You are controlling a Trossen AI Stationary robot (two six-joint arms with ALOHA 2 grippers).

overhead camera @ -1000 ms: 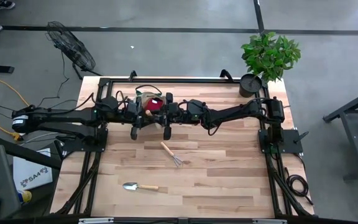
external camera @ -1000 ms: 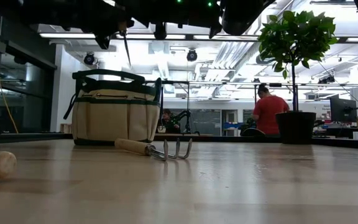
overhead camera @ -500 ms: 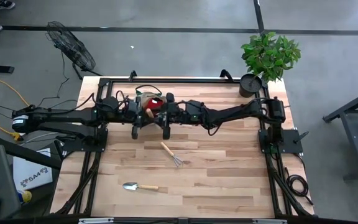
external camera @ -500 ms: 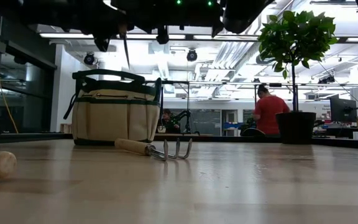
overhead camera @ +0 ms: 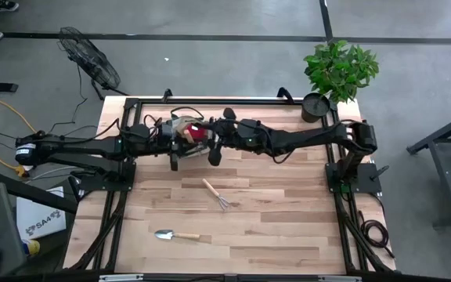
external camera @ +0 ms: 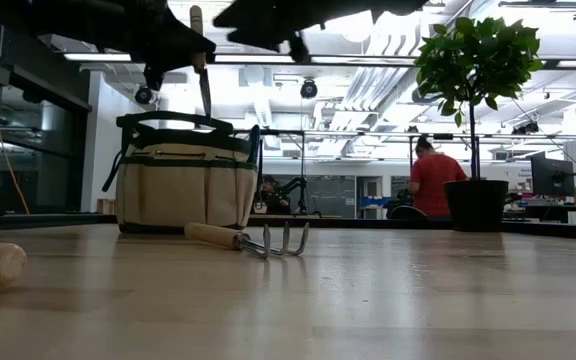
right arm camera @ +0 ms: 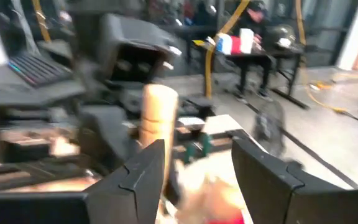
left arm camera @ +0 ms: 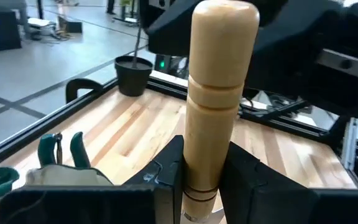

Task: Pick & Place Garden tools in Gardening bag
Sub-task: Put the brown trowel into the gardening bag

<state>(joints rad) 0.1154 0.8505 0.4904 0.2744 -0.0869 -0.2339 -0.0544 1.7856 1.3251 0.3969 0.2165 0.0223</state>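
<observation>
gripping wooden-handled trowel (left arm camera: 219, 93) upright above gardening bag (external camera: 185, 183), left tool (left arm camera: 201, 180); right tool (right arm camera: 194, 165) spread, alongside.

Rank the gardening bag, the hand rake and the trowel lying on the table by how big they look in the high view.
1. Gardening bag, largest, though the arms partly cover it.
2. Hand rake and trowel: these look about alike in length, so I would not rank one above the other.

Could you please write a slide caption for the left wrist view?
Left gripper shut on an upright wooden trowel handle; gardening bag beside it.
</observation>
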